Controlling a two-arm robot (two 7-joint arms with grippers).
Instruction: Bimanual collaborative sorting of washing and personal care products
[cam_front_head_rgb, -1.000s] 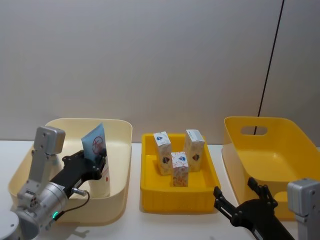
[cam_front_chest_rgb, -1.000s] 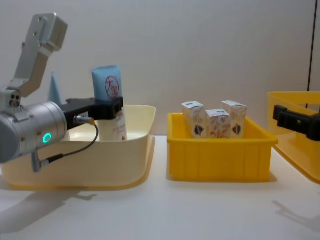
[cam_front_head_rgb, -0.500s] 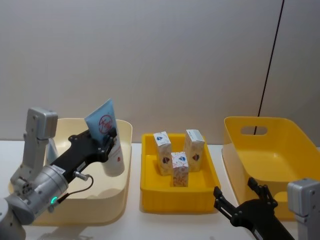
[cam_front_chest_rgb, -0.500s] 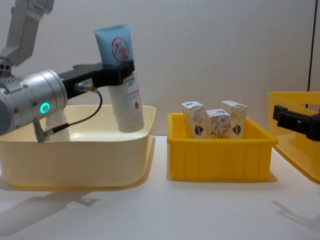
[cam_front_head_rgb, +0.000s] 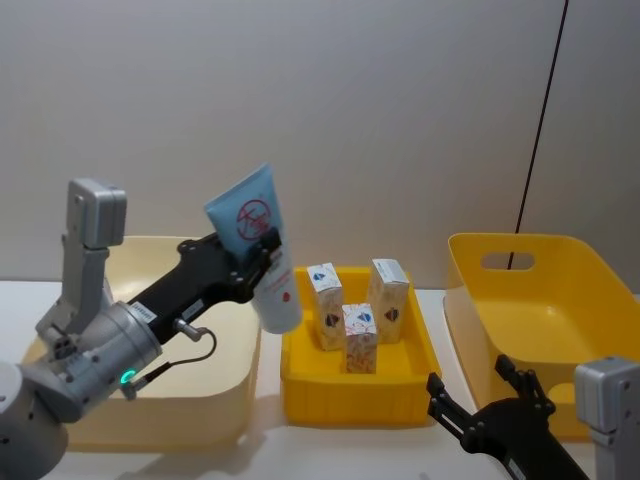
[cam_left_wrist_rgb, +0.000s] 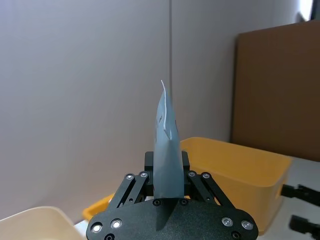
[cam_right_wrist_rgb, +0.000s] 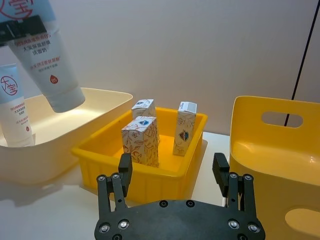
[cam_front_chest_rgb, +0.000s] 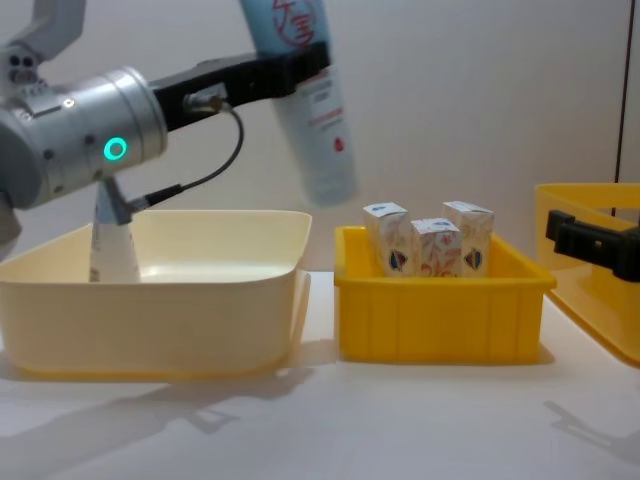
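Head view, nearest first: right gripper (cam_front_head_rgb: 470, 388) sits low over the near part of the white table (cam_front_head_rgb: 350, 455), in front of the gap between tray and large bin. Fingers (cam_right_wrist_rgb: 124, 170) stand wide apart with nothing between them; the right wrist view shows the same.

Next row back, three containers stand side by side, each apart from its neighbour:
- cream bin (cam_front_head_rgb: 200, 410) on my left
- shallow yellow tray (cam_front_head_rgb: 350, 395) in the middle
- large yellow bin (cam_front_head_rgb: 560, 300) with a handle cut-out on my right

The tray holds three small white cartons with orange print and a blue emblem, all upright: front centre (cam_front_head_rgb: 360, 338), back left (cam_front_head_rgb: 325, 292), back right (cam_front_head_rgb: 388, 288).

In the cream bin, a standing squeeze tube (cam_right_wrist_rgb: 12, 110), light blue, rests cap-down toward the bin's left side. It shows edge-on in the chest view (cam_front_chest_rgb: 110, 230).

Left gripper (cam_front_head_rgb: 262, 250) is raised over the cream bin's right rim. It is clamped across the lifted squeeze tube (cam_front_head_rgb: 278, 295) just under its red circular mark. That tube touches no surface and is tilted, crimped end up toward my left. Its white cap end hangs above the gap between cream bin and tray. The left wrist view gives the crimp edge-on (cam_left_wrist_rgb: 167, 130) between my fingers.

Farthest is the plain grey wall (cam_front_head_rgb: 400, 120)
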